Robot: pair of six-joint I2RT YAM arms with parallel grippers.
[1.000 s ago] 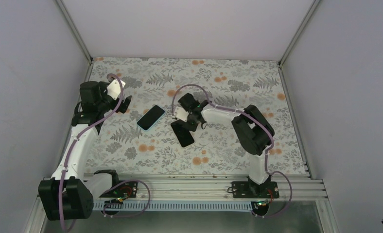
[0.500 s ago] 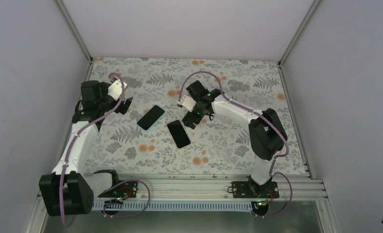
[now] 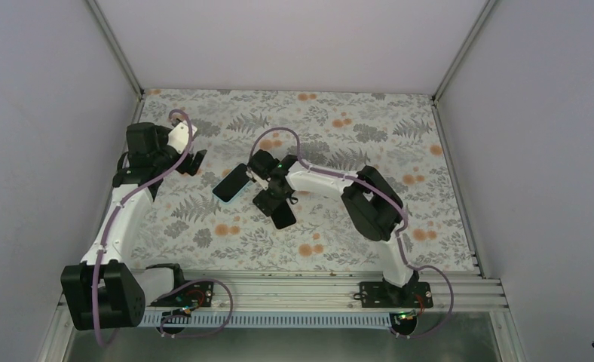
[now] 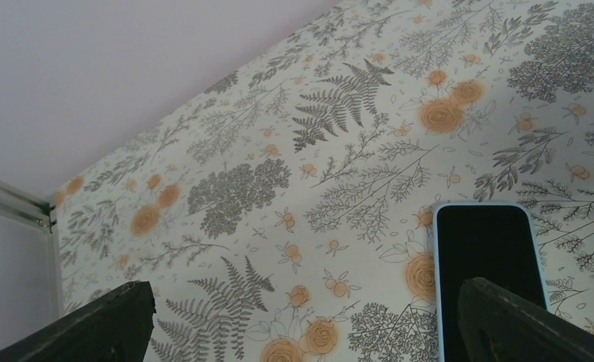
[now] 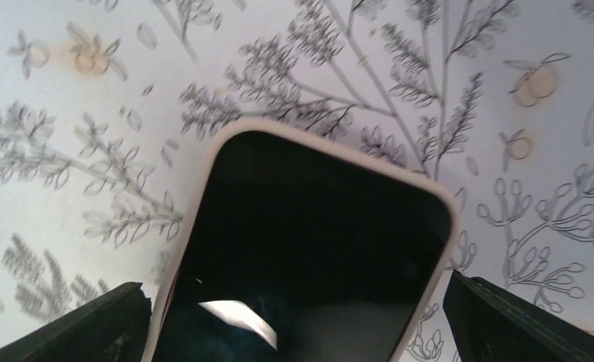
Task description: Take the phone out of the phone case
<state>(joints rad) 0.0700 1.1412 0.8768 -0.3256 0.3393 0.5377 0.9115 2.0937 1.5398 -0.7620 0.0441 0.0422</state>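
The light-blue phone case (image 3: 234, 182) lies flat left of centre, with a flat black face inside its rim (image 4: 490, 256). I cannot tell whether that face is a screen. Apart from it, to its lower right, lies a dark phone (image 3: 284, 215) with a pale rim. My right gripper (image 3: 270, 200) is open over that phone's upper end. In the right wrist view the phone (image 5: 301, 249) lies between the spread fingers (image 5: 298, 332), untouched. My left gripper (image 3: 194, 162) is open just left of the case, and nothing lies between its fingers (image 4: 301, 324).
The floral tablecloth (image 3: 332, 241) covers the whole work surface. Grey walls (image 3: 53, 113) close in the left, right and back sides. An aluminium rail (image 3: 301, 286) carrying both arm bases runs along the near edge.
The right gripper opened and let go of the dark phone. It swung up and away, then came back over the phone's upper end, further left than before. The left arm barely moved.
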